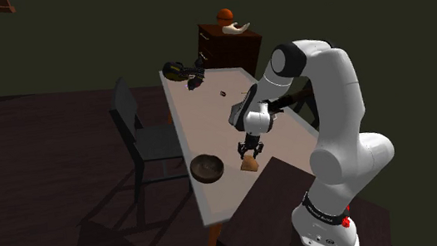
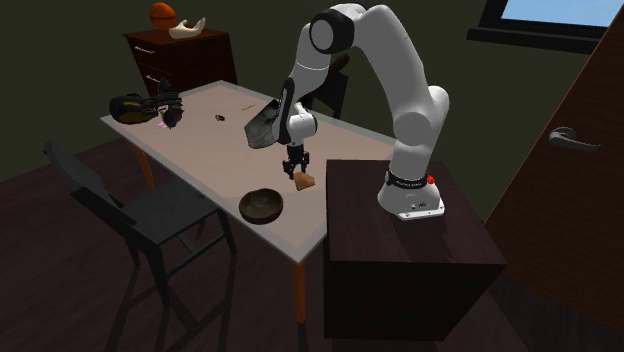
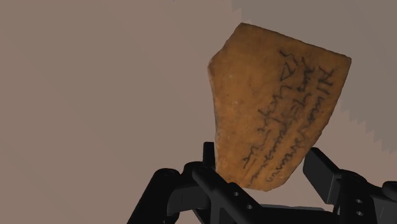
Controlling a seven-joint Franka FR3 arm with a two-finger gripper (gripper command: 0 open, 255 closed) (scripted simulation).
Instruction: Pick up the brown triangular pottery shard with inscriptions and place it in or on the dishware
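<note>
The brown triangular shard (image 3: 273, 102) carries dark inscribed lines on its face. Its narrow end sits between my gripper's (image 3: 264, 168) two black fingers, which are open, with a gap between the right finger and its edge. In the shoulder view the gripper (image 1: 251, 150) points down with the shard (image 1: 249, 164) just under it, very low over the table beside the stand. I cannot tell whether the shard still touches the tabletop. The dishware is a dark round bowl (image 1: 207, 168) on the table, a short way towards the shoulder view's left of the shard. In the second exterior view the bowl (image 2: 261, 206) lies near the table's front edge, left of the shard (image 2: 304, 181) and gripper (image 2: 297, 166).
The pale table (image 1: 208, 119) holds a dark bulky object (image 1: 179, 71) at its far end and a small dark bit (image 1: 222, 94) mid-table. A dark chair (image 1: 138, 130) stands at the table's left side. A dresser (image 1: 230, 46) stands behind, and the stand (image 2: 400, 250) adjoins the table.
</note>
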